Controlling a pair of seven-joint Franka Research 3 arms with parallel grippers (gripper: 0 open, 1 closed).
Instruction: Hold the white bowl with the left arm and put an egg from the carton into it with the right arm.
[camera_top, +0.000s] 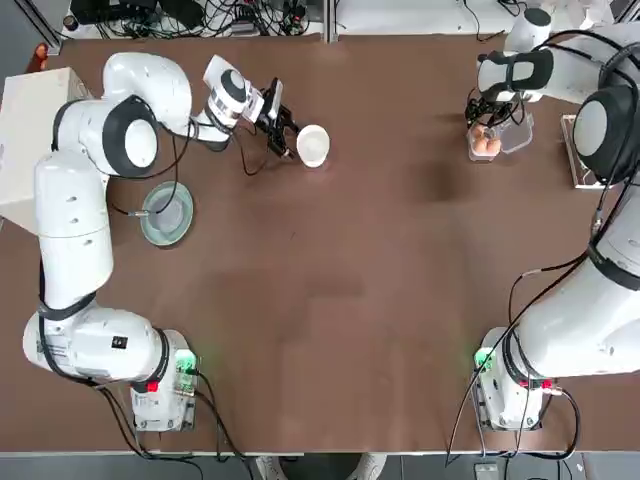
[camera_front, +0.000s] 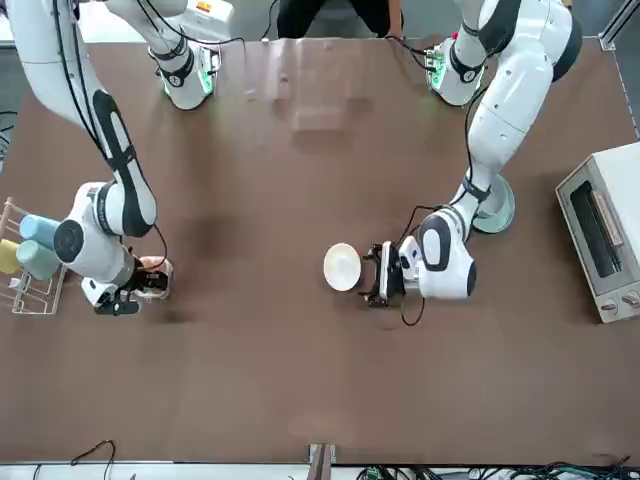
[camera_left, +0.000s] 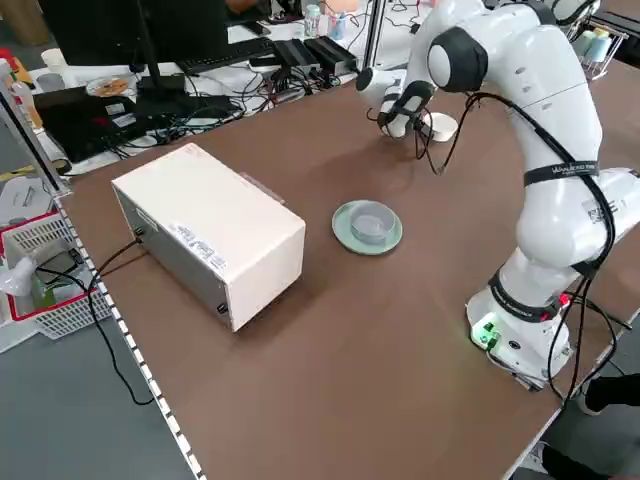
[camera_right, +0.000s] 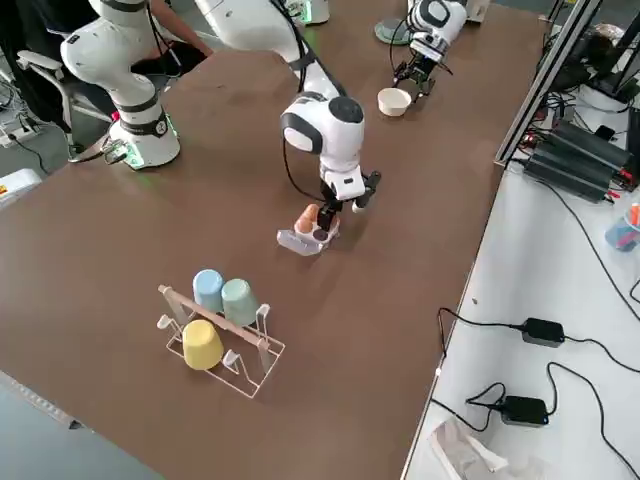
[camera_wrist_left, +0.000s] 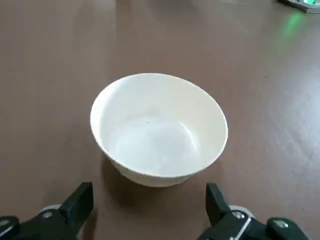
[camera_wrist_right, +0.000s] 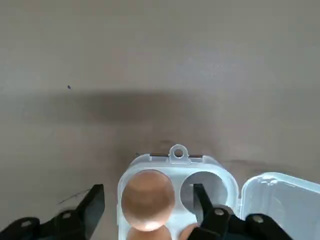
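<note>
The tan egg (camera_wrist_right: 148, 200) sits in a cell of the clear carton (camera_wrist_right: 178, 167), the right gripper (camera_wrist_right: 152, 210) parted above it. Its shell is probably light, smooth and brittle, best pinched softly around its widest part. Well apart from the carton, the white bowl (camera_wrist_left: 159, 131) stands upright before the open left gripper (camera_wrist_left: 150, 200); it looks stiff, best steadied at its wall. The carton shares a smooth brown table (camera_top: 330, 330) with a cup rack (camera_right: 225, 345) beside it.
</note>
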